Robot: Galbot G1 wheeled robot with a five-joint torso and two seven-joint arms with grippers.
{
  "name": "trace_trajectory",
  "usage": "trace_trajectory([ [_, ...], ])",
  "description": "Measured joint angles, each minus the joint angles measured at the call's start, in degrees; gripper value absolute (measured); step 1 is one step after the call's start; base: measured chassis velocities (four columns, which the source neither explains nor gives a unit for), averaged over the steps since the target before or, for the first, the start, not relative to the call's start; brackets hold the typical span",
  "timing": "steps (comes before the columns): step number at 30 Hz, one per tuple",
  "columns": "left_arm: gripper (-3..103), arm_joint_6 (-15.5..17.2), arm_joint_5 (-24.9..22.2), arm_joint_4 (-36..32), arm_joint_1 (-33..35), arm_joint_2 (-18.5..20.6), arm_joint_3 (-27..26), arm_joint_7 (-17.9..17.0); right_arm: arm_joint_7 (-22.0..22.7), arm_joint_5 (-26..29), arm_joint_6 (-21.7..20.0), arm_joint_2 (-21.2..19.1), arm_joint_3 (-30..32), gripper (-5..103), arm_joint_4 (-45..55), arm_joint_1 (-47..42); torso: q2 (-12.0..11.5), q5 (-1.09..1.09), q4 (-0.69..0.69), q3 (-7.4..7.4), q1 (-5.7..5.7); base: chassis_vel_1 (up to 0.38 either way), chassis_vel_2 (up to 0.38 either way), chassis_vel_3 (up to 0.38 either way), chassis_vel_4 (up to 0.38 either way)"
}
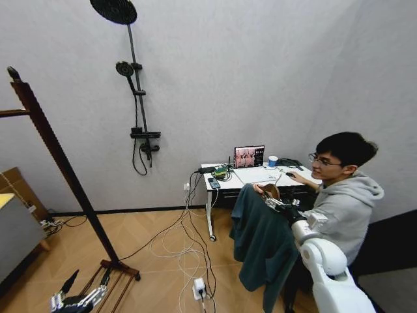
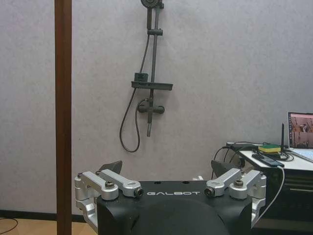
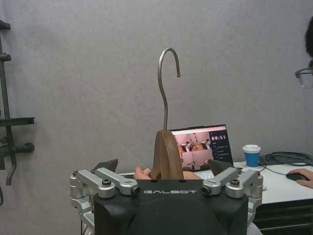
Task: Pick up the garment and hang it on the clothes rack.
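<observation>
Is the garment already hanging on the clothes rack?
No. The garment hangs from its hanger at the right hand, well apart from the clothes rack.

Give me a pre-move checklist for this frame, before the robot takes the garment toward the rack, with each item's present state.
1. Garment held up: ok. The teal garment hangs on a wooden hanger at the right gripper.
2. Firm grip on the hanger: not ok. The hanger stands between the fingers, but they are wide open.
3. Hook free and upright: ok. The metal hook points up, touching nothing.
4. Rack in reach: not ok. The clothes rack stands far to the left, across open floor.
5. Floor path: not ok. Cables lie loose between garment and rack.
6. Left gripper free: ok. Low, open, empty.
</observation>
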Motion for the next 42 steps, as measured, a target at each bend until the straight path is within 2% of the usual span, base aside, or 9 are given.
trace_trajectory([
  [2,100,0.0,0.0,0.0,0.0,0.0,0.0,0.0,-0.7,0.2,0.2,-0.7,-0.4,101,-1.1,0.9,0.0,-0.01,0.00,0.00,0.00,0.000,0.000,0.000,0.000],
  [10,100,0.0,0.0,0.0,0.0,0.0,0.0,0.0,-1.9,1.5,0.4,-2.5,-2.4,77,-3.7,3.1,0.0,-0.01,0.00,0.00,-0.01,0.000,0.000,0.000,0.000],
  [11,100,0.0,0.0,0.0,0.0,0.0,0.0,0.0,-1.7,1.7,0.4,-2.1,-2.8,71,-3.9,3.1,0.0,-0.01,-0.01,0.00,-0.01,0.000,0.000,0.000,0.000],
  [12,100,0.0,0.0,0.0,0.0,0.0,0.0,0.0,-1.4,2.0,0.2,-2.0,-3.5,54,-4.0,3.3,0.0,-0.01,-0.01,0.00,-0.01,0.000,0.000,0.000,0.000],
  [13,100,0.0,0.0,0.0,0.0,0.0,0.0,0.0,-1.3,2.0,0.2,-2.2,-3.7,48,-4.0,3.4,0.0,-0.01,0.00,0.00,-0.01,0.000,0.000,0.000,0.000],
  [18,100,0.0,0.0,0.0,0.0,0.0,0.0,0.0,-1.0,2.4,-0.2,-2.3,-4.0,32,-3.9,3.3,0.0,-0.01,-0.01,0.00,-0.01,0.000,0.000,0.000,0.000],
  [21,100,0.0,0.0,0.0,0.0,0.0,0.0,0.0,-0.7,3.1,-0.7,-2.7,-4.0,15,-3.4,3.0,0.0,-0.02,-0.02,0.00,-0.01,0.000,0.000,0.000,0.000],
  [24,100,0.0,0.0,0.0,0.0,0.0,0.0,0.0,-0.7,3.1,-0.8,-2.8,-3.9,9,-3.0,2.7,0.0,0.01,-0.01,0.00,0.00,0.000,0.000,0.000,0.000],
  [42,100,0.0,0.0,0.0,0.0,0.0,0.0,0.0,-3.6,3.4,-1.1,-1.4,-6.6,9,3.3,0.0,0.0,-0.02,0.00,-0.01,-0.01,0.040,0.042,0.033,0.032],
])
